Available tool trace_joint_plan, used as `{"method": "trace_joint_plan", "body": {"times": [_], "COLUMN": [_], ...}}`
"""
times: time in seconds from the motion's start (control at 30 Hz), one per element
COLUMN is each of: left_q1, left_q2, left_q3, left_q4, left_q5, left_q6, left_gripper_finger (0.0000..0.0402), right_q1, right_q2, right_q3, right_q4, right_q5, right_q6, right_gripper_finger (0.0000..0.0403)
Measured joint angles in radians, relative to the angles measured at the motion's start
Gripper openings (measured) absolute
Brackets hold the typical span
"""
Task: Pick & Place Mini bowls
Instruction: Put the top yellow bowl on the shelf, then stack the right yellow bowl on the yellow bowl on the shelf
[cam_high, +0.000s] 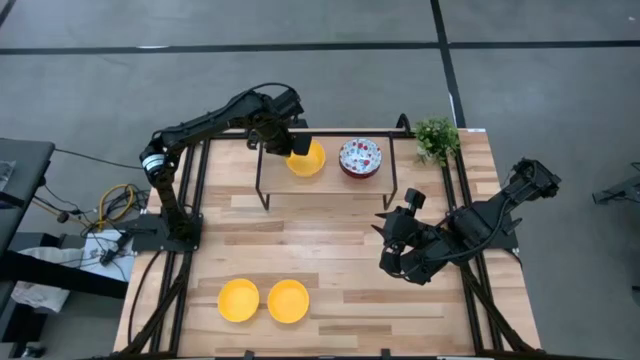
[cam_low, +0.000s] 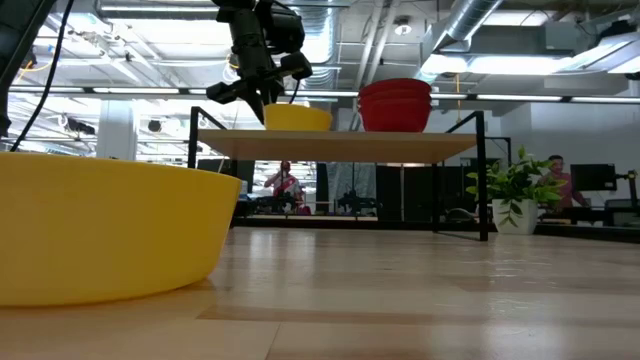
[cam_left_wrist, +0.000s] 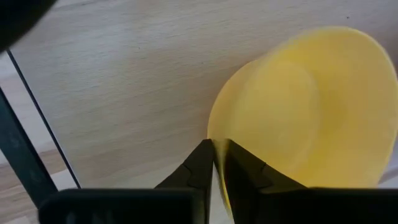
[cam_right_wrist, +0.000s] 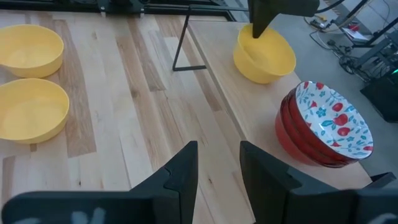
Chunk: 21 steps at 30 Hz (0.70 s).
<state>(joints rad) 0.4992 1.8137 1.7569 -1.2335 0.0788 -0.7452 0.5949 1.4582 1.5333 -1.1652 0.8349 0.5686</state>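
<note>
One yellow mini bowl (cam_high: 308, 160) sits on a raised wooden shelf (cam_high: 330, 183) at the table's far side, next to a stack of floral bowls (cam_high: 361, 157) that are red outside. My left gripper (cam_high: 297, 147) is shut on that yellow bowl's rim; the low view shows the bowl (cam_low: 297, 117) with its base on the shelf. Two more yellow bowls (cam_high: 238, 300) (cam_high: 288, 301) rest on the tabletop near the near edge. My right gripper (cam_high: 388, 228) hovers open over the table's right half, touching nothing (cam_right_wrist: 219, 165). My left gripper (cam_left_wrist: 216, 155) pinches the yellow bowl's rim (cam_left_wrist: 210, 127) on the side facing the table's left, one finger (cam_left_wrist: 199, 165) outside the wall and the other inside. The fingers come from above, pointing down. The bowl stands upright on the shelf.
A small green plant (cam_high: 436, 138) stands at the far right corner beside the shelf. The shelf rests on thin black legs (cam_right_wrist: 180, 43), with open room under it (cam_low: 340, 190). Bare wood lies between shelf and near bowls. People show in the room beyond.
</note>
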Motion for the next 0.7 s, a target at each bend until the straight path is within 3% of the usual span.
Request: {"method": "trace_joint_plan", "body": {"times": [0.43, 0.7], "left_q1": [0.001, -0.015], "left_q2": [-0.016, -0.187], "left_q3": [-0.001, -0.002], "left_q4": [-0.015, -0.019], "left_q5": [0.000, 0.017], "left_q6": [0.000, -0.026], "left_gripper_finger": [0.0080, 0.0086], "right_q1": [0.000, 0.000], "right_q2": [0.000, 0.000], "right_q3": [0.000, 0.000], "right_q4": [-0.004, -0.005], "right_q5": [-0.003, -0.026], "right_q6": [0.000, 0.000], "right_gripper_finger": [0.0108, 0.0108]}}
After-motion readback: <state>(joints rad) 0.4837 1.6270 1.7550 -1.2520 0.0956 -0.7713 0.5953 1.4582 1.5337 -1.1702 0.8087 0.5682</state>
